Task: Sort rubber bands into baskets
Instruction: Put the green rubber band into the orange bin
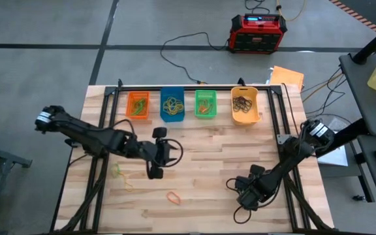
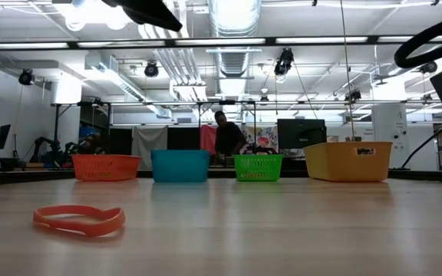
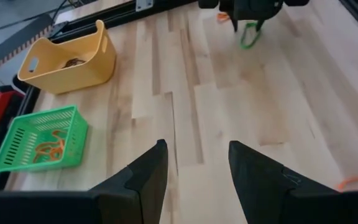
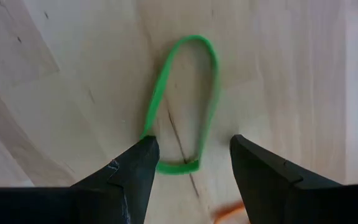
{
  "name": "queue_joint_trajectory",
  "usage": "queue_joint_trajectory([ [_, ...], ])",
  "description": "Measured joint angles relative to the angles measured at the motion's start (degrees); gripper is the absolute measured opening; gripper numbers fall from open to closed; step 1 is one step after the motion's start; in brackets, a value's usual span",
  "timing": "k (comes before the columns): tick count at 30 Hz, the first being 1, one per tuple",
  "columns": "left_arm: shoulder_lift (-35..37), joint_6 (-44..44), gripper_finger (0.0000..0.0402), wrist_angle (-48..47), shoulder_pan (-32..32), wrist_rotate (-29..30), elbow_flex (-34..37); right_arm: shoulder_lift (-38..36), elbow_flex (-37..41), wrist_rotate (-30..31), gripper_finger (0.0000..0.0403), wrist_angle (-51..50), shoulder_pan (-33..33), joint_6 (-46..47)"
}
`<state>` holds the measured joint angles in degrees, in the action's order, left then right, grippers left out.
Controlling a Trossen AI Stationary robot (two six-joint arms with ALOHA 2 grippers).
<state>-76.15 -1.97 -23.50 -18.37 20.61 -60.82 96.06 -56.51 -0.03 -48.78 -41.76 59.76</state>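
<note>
Four baskets stand in a row at the table's far edge: orange (image 1: 138,104), blue (image 1: 172,104), green (image 1: 205,104) and yellow-orange (image 1: 245,106), each with rubber bands inside. A green rubber band (image 4: 182,102) lies flat on the wood under my right gripper (image 4: 188,158). This gripper is open and points down near the table's front right (image 1: 245,196), with its fingers on either side of the band's near end. My left gripper (image 3: 194,168) is open with nothing between its fingers, above the table's middle (image 1: 168,155). An orange band (image 1: 173,196) lies near the front edge. My right gripper comes at the green band from above, its two fingers astride the loop's near end (image 4: 178,167). One fingertip (image 4: 143,152) meets the band's edge in the picture; whether it touches the band I cannot tell. The band lies flat on the table.
A pale green band (image 1: 118,170) and a yellowish one (image 1: 129,185) lie at the front left. A bit of orange (image 4: 232,214) shows beside the right fingers. Black frame rails (image 1: 276,117) run along the table's sides. A red-and-black box (image 1: 258,32) sits on the floor beyond.
</note>
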Motion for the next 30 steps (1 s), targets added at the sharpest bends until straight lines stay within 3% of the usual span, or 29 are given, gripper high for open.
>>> queue_joint_trajectory([
  [8,1.07,1.41,0.0155,-0.61,-1.46,0.07,0.13,0.69,-0.09,1.75,0.0162,0.79,0.04,-2.25],
  [17,1.07,2.53,0.0155,-0.62,-1.49,0.03,0.24,-0.71,0.09,3.48,0.0018,1.51,0.15,-5.17],
  [22,1.07,2.58,0.0155,-0.64,-1.53,0.01,0.24,-3.67,-0.16,5.65,0.0009,1.63,0.24,-6.63],
  [30,1.04,2.58,0.0155,2.74,-1.84,-0.14,1.8,-10.69,-0.17,18.49,0.0009,6.93,1.77,-13.93],
])
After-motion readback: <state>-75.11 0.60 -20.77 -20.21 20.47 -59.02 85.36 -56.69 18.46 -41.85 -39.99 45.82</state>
